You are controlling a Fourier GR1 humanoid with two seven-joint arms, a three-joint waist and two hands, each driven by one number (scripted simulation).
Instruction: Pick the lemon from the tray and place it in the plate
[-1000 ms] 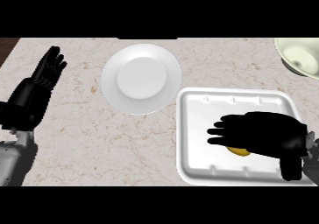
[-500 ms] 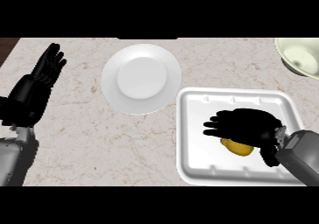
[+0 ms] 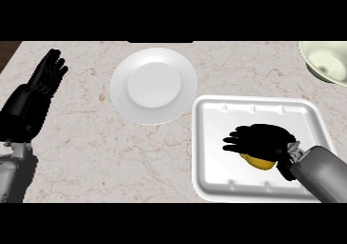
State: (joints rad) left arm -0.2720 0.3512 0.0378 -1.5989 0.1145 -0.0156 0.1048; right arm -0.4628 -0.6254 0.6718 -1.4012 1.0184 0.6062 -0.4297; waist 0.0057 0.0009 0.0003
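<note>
plate (image 3: 154, 86) left-behind tray (image 3: 211, 143) | lemon (image 3: 259, 162) in tray (under right robot hand (image 3: 264, 140)) | bowl (image 3: 331, 62) far right

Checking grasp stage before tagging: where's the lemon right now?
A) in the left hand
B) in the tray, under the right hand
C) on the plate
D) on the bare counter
B: the lemon shows yellow beneath the right hand, whose fingers are still stretched out straight inside the tray; the plate holds nothing.
</note>
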